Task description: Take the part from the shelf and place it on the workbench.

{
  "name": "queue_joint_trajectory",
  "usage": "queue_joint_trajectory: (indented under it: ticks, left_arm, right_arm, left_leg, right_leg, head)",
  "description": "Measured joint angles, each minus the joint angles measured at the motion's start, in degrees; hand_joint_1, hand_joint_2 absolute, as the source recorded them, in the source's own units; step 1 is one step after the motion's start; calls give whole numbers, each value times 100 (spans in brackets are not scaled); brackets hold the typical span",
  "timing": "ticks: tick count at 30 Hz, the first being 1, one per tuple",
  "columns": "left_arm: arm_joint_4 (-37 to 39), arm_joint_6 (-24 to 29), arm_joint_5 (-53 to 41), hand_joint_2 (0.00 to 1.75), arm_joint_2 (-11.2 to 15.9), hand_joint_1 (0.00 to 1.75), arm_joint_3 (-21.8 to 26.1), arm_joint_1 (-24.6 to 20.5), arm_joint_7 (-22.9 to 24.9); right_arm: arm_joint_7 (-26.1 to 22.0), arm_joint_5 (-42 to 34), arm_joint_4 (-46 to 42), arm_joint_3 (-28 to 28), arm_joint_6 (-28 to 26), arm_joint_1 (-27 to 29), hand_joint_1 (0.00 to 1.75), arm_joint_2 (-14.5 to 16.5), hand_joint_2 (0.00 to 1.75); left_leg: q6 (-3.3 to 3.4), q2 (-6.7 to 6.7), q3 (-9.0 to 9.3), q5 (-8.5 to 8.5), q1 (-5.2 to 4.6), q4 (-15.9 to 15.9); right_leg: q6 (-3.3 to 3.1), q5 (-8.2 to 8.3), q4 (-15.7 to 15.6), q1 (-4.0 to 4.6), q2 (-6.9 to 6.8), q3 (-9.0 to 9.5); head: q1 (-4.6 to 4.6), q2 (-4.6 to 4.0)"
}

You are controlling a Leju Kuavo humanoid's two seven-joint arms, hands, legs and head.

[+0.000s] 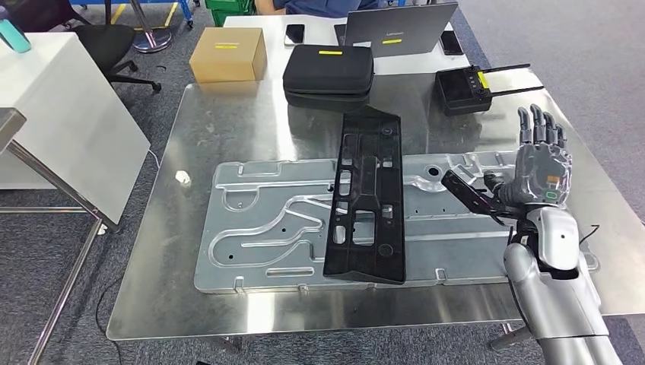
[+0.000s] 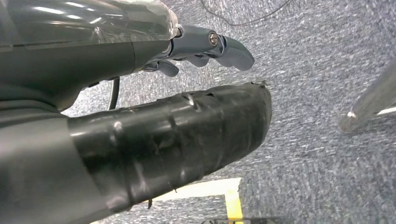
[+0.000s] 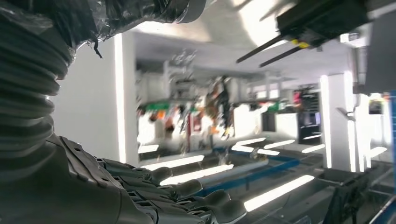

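Shiny steel bench [image 1: 190, 296] keeps bare margin along its near edge; the black slotted part [image 1: 367, 199] lies on a grey panel [image 1: 258, 228]. My right robot hand [image 1: 538, 163] hovers open (fingers straight). Left robot hand [image 2: 205, 46] hangs empty above carpet, fingers loosely apart.

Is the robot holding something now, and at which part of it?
Nothing is held. The right hand is raised with fingers apart, beside the black part lying on the workbench. The left hand hangs over the floor.

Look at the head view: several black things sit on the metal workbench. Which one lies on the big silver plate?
The long black slotted panel. It lies across the silver plate; the black zip case and the antenna box rest at the far edge.
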Motion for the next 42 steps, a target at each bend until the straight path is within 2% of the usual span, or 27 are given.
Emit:
queue_joint_trajectory:
  ticks: [1, 2, 4, 5, 7, 10, 11, 12, 15, 16, 17, 18, 20, 21, 22, 25, 26, 28, 30, 31, 32, 33, 35, 37, 40, 41, 42]
  left_arm:
    - [0, 9, 3, 0, -1, 0, 5, 5, 15]
    - [-1, 23, 5, 0, -1, 0, 9, 7, 34]
    - [-2, 61, 7, 0, -1, 0, 13, 7, 73]
    - [-2, 80, 8, 0, -1, 0, 14, 6, 92]
    - [-2, 113, 8, 0, -1, 0, 15, 6, 123]
    - [-1, 191, 7, 0, -5, 0, 16, 20, 203]
    - [0, 215, 6, 0, -7, 0, 16, 24, 233]
    - [-1, 230, 7, 0, -9, 0, 17, 24, 255]
    - [-1, 269, 5, 0, -11, 0, 18, 22, 315]
    - [-1, 278, 5, 0, -11, 0, 18, 27, 344]
    - [-1, 284, 6, 0, -11, 0, 18, 37, 374]
    - [-1, 289, 6, 0, -11, 0, 19, 48, 402]
    - [-1, 293, 6, 0, -11, 0, 20, 60, 436]
    - [-1, 296, 6, 0, -11, 0, 20, 59, 443]
    - [-1, 298, 7, 0, -11, 0, 20, 57, 445]
    - [-2, 306, 16, 0, -11, 0, 21, 67, 450]
    - [-2, 309, 21, 0, -10, 0, 21, 71, 451]
    - [-2, 313, 38, 0, -9, 0, 22, 72, 454]
    - [-2, 314, 51, 0, -10, 0, 22, 76, 454]
    - [-2, 315, 54, 0, -10, 0, 22, 76, 454]
    - [-2, 316, 56, 0, -11, 0, 22, 76, 454]
    - [-2, 316, 58, 0, -11, 0, 22, 75, 454]
    - [-2, 319, 60, 0, -11, 0, 22, 62, 453]
    - [-2, 328, 63, 0, -10, 0, 22, 48, 449]
    - [-2, 346, 64, 0, -13, 0, 22, 52, 446]
    - [-2, 349, 66, 0, -16, 0, 24, 54, 450]
    - [-2, 355, 66, 0, -19, 0, 25, 54, 454]
  right_arm:
    - [-147, -287, -112, -50, -45, 82, 0, 31, 175]
    - [-314, -611, -256, -108, -96, 178, 0, 79, 175]
    - [-691, -1308, -651, -253, -239, 408, 0, 231, 175]
    - [-867, -1619, -873, -331, -322, 536, 0, 319, 175]
    - [-1176, -2143, -1335, -477, -473, 820, 0, 496, 175]
    - [-1548, -2738, -1950, -637, -593, 1240, 0, 706, 175]
    - [-1653, -2904, -2116, -678, -617, 1338, 0, 758, 175]
    - [-1748, -3053, -2254, -712, -634, 1408, 0, 800, 175]
    - [-2012, -3468, -2625, -797, -645, 1714, 0, 943, 175]
    - [-2121, -3618, -2772, -814, -643, 1890, 0, 1007, 175]
    - [-2239, -3759, -2926, -824, -643, 2063, 0, 1072, 175]
    - [-2355, -3877, -3075, -829, -645, 2206, 0, 1134, 175]
    - [-2531, -4013, -3337, -835, -651, 2418, 0, 1238, 175]
    - [-2598, -4050, -3458, -837, -658, 2521, 0, 1288, 175]
    - [-2660, -4081, -3571, -838, -670, 2628, 0, 1340, 175]
    - [-2826, -4133, -3867, -837, -737, 2917, 0, 1505, 175]
    - [-2872, -4138, -3954, -832, -758, 2989, 0, 1560, 175]
    - [-2947, -4145, -4110, -813, -805, 3126, 0, 1666, 175]
    - [-2992, -4155, -4218, -781, -844, 3250, 0, 1746, 175]
    - [-3005, -4162, -4251, -766, -854, 3298, 0, 1778, 175]
    - [-3013, -4168, -4279, -751, -857, 3338, 0, 1808, 175]
    - [-3018, -4173, -4304, -738, -858, 3372, 0, 1836, 175]
    - [-3028, -4187, -4352, -712, -861, 3427, 0, 1879, 175]
    - [-3043, -4218, -4387, -687, -869, 3476, 0, 1913, 175]
    - [-3066, -4297, -4401, -655, -885, 3555, 0, 1966, 175]
    - [-3072, -4321, -4403, -649, -891, 3580, 0, 1979, 175]
    - [-3079, -4338, -4405, -646, -899, 3598, 0, 1988, 175]
  left_leg:
    - [2, 0, -17, 58, 1, 26]
    - [14, 0, 75, 217, 1, -176]
    - [68, -2, 456, 605, -7, -979]
    - [94, -4, 614, 719, -17, -1316]
    - [127, -10, 735, 756, -37, -1590]
    - [196, -8, 772, 801, -18, -1671]
    - [222, -3, 791, 822, -6, -1706]
    - [244, 7, 804, 841, 3, -1728]
    - [266, 26, 790, 856, -1, -1725]
    - [268, 21, 782, 857, -2, -1720]
    - [268, 15, 776, 857, -1, -1711]
    - [263, 11, 771, 854, -1, -1696]
    - [231, 8, 747, 833, -12, -1637]
    - [205, 6, 731, 823, -22, -1606]
    - [178, 4, 716, 819, -29, -1584]
    - [89, 0, 682, 808, -27, -1557]
    - [56, 2, 640, 709, -23, -1468]
    - [-5, 7, 452, 285, -1, -959]
    - [-42, 10, 247, -140, 13, -264]
    - [-47, 10, 229, -223, 17, -80]
    - [-39, 10, 320, -194, 17, -117]
    - [-20, 10, 512, -81, 16, -360]
    - [48, 10, 1049, 184, -3, -1190]
    - [109, 6, 1320, 310, -34, -1691]
    - [170, 11, 1287, 411, -44, -1755]
    - [205, 28, 1266, 475, -31, -1785]
    - [243, 45, 1235, 545, -15, -1817]
  right_leg:
    - [-1, -3, 1, 4, -1, 4]
    - [-1, -6, 2, 8, 1, 11]
    - [9, -18, 3, 19, 6, 26]
    - [24, -24, 8, 30, 9, 25]
    - [70, -26, 7, 40, 8, 17]
    - [164, -61, 16, 36, 8, 25]
    - [193, -140, 102, 35, 10, -5]
    - [214, -281, 298, 27, 13, -87]
    - [246, -794, 1278, 17, 14, -509]
    - [248, -827, 1449, 15, 13, -576]
    - [246, -757, 1417, 12, 13, -543]
    - [241, -596, 1173, 8, 11, -404]
    - [218, -291, 440, 14, 11, -16]
    - [197, -217, 189, 24, 13, 108]
    - [173, -197, 67, 36, 17, 160]
    - [60, -145, 33, 43, 17, 129]
    - [11, -112, 18, 35, 10, 111]
    - [-68, -46, 0, 25, -5, 55]
    - [-93, 7, 9, 37, -15, -24]
    - [-93, 33, 17, 43, -17, -66]
    - [-88, 59, 28, 48, -16, -108]
    - [-81, 85, 39, 53, -13, -146]
    - [-52, 139, 55, 67, -8, -198]
    - [1, 193, 55, 74, -8, -215]
    - [107, 272, 35, 57, -7, -219]
    - [137, 215, 75, 56, 0, -242]
    - [161, 66, 202, 56, 9, -297]
  head:
    - [0, 0]
    - [0, 0]
    - [1, 0]
    - [1, 0]
    - [2, 0]
    - [4, 0]
    - [5, 0]
    - [7, 0]
    - [11, 0]
    - [11, 0]
    - [11, 0]
    - [11, 0]
    - [11, 0]
    - [10, 0]
    - [9, 0]
    - [8, 0]
    - [4, 0]
    - [-6, 0]
    - [-10, 0]
    - [-10, 0]
    - [-10, 0]
    - [-10, 0]
    - [-10, 0]
    - [-7, 0]
    - [-5, 0]
    - [0, 0]
    - [5, 0]
